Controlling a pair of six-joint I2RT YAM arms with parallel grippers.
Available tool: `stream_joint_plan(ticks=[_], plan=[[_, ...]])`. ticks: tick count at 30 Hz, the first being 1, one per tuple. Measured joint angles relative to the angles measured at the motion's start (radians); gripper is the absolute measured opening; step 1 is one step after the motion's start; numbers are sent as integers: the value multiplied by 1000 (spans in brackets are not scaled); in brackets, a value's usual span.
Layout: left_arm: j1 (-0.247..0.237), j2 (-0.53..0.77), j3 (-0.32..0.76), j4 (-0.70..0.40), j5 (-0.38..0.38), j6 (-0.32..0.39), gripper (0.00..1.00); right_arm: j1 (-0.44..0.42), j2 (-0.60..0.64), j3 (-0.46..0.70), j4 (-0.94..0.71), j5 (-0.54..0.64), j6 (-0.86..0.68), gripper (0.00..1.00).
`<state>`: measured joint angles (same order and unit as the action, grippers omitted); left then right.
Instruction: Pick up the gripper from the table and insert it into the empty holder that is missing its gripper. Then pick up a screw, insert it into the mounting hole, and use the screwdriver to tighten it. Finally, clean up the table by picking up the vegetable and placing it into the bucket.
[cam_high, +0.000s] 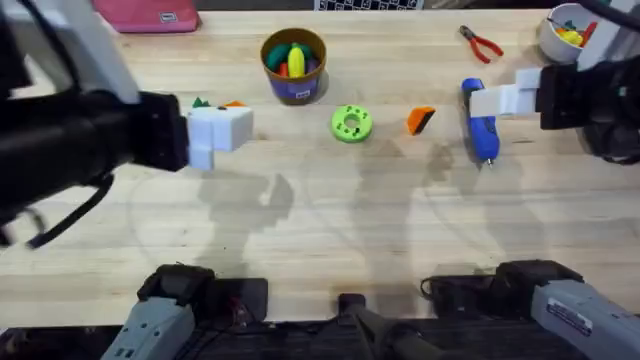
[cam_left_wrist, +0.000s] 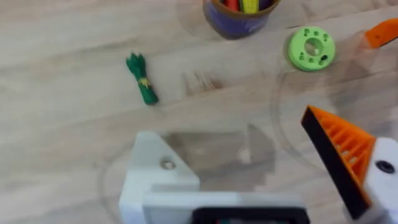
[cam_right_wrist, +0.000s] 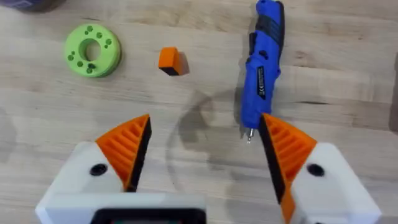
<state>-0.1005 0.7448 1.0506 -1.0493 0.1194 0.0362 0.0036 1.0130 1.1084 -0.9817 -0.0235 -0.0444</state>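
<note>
The loose orange gripper (cam_high: 421, 119) lies flat on the wood right of centre in the overhead frame, with bare table all round it, so lots of room to come at it from any side. Just left of it is one lime-green disc (cam_high: 351, 123) with holes. To its right lies the one blue screwdriver (cam_high: 479, 124), with its tip toward the near edge and the right gripper (cam_high: 497, 101) directly above it. In the right wrist view its two orange pads stand well apart, and the screwdriver tip sits just off one of them (nothing is held).

The holder (cam_left_wrist: 154, 171) is the bare white block on the left gripper (cam_high: 222, 130), at left of centre in the overhead frame. In the left wrist view it has a mounting hole and no pad, while the other finger has its orange pad; the two are spread wide with nothing between.

One green vegetable (cam_left_wrist: 142, 78) lies alone on the table. In the overhead frame it's a small green bit just above the left gripper. One bucket (cam_high: 294, 66) stands at upper centre, with toy pieces already in it.

Along the far edge are red-handled pliers (cam_high: 481, 43), a white bowl (cam_high: 564, 33) at the upper right corner and something pink (cam_high: 148, 15) at upper left. The surface is pale wood planks (cam_high: 330, 240), and the whole near half is open.
</note>
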Motion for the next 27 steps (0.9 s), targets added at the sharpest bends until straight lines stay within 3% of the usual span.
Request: stream_joint_plan(ticks=[6,12,16,20,27], plan=[[27,-65,-228,287,21,144,987,0,0,0,0,0,0,994],[110,-308,-466,588,130,184,987,0,0,0,0,0,0,993],[130,-437,-633,766,228,194,986,0,0,0,0,0,0,993],[130,-532,-786,856,335,185,986,0,0,0,0,0,0,993],[130,-679,-945,984,501,52,985,0,0,0,0,0,0,992]])
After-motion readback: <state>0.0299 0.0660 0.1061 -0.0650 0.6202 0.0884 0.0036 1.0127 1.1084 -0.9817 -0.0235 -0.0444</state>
